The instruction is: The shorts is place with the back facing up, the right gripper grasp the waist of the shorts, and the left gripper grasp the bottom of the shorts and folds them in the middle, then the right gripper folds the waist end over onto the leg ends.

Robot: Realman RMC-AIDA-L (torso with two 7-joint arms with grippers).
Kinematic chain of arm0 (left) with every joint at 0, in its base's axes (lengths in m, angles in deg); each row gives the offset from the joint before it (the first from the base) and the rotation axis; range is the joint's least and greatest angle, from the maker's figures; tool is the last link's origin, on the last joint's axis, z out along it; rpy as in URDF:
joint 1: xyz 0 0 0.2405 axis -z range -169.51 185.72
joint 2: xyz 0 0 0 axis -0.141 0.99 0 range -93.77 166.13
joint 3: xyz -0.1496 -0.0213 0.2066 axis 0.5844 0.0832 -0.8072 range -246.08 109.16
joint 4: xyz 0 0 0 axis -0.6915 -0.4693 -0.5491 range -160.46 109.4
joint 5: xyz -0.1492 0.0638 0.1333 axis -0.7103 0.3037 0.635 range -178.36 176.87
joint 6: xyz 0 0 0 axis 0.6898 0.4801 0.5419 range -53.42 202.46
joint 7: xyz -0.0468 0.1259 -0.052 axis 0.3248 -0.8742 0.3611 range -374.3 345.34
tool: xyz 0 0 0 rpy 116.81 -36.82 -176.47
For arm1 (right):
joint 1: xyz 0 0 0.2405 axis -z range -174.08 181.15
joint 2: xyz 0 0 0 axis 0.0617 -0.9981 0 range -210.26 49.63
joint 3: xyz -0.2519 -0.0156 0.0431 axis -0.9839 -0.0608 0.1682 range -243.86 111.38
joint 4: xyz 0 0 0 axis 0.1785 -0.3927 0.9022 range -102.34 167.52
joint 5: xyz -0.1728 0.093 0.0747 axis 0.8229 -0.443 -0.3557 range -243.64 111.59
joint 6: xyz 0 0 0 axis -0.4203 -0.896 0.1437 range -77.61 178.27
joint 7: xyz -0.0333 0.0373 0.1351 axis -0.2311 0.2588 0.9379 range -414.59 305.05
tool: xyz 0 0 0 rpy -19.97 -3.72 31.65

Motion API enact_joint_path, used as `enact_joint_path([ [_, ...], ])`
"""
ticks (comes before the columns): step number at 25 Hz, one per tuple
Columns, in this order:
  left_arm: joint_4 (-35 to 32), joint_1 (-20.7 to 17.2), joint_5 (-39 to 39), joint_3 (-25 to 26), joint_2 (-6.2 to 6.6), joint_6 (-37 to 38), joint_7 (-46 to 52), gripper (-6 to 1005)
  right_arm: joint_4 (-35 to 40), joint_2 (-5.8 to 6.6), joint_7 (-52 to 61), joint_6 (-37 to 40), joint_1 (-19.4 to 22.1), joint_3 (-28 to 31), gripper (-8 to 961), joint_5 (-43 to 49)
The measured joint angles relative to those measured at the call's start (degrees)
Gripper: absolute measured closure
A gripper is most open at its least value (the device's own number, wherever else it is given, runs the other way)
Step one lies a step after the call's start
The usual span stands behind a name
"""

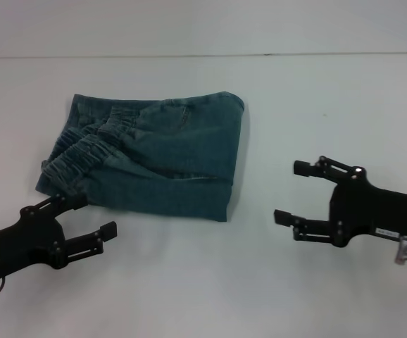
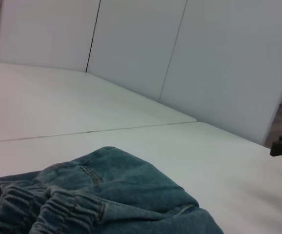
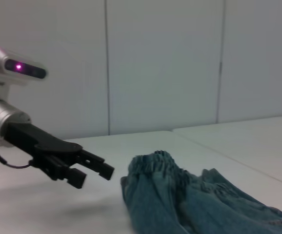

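Head view shows the shorts (image 1: pixel 151 158) lying on the white table (image 1: pixel 189 282) as a compact folded bundle, left of centre, with the waist of the shorts (image 1: pixel 84 148) bunched on top at the robot's left side and a smooth fold edge on the right. That layout suggests the waist end has been laid over the leg ends, which I cannot see under the upper layers, so the folding looks finished or nearly so. The left gripper (image 1: pixel 91 215) sits low at the near left corner of the bundle, fingers spread and holding nothing; its upper finger (image 1: pixel 73 203) is just beside the denim edge, though whether it touches is hard to say. The right gripper (image 1: pixel 298 191) hangs well apart to the right of the shorts, its fingers wide open and empty, pointing back toward the cloth. Both forearms reach in from the near corners, roughly level with the table, a pose that fits letting go rather than gripping.
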Motion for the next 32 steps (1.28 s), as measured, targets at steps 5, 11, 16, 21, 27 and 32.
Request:
enact_joint_path([
  [5,0.0,0.2,0.1,0.0,0.0,-0.2,0.3,99,-2.2,-0.11,-1.0,-0.9,-3.3,-1.8,38,0.3],
  [11,0.0,0.3,0.1,0.1,0.07,-0.3,0.4,99,-3.8,-0.19,-1.4,-3.0,-6.1,-4.3,38,0.5],
  [16,-0.1,0.4,0.1,0.5,0.09,-0.3,0.4,98,-4.2,-0.23,-1.4,-3.7,-6.8,-5.1,38,0.6],
  [21,-0.1,0.6,0.1,0.5,0.09,-0.3,0.4,98,-4.4,-0.21,-1.5,-3.9,-6.9,-5.1,38,0.4],
  [27,0.1,0.6,0.1,0.5,0.05,-0.3,0.4,97,-4.4,-0.14,-1.8,-4.0,-6.7,-4.8,38,0.2],
  [32,0.2,0.6,0.1,0.5,0.0,-0.3,0.4,97,-4.4,-0.12,-2.0,-4.0,-6.5,-4.7,38,0.1],
])
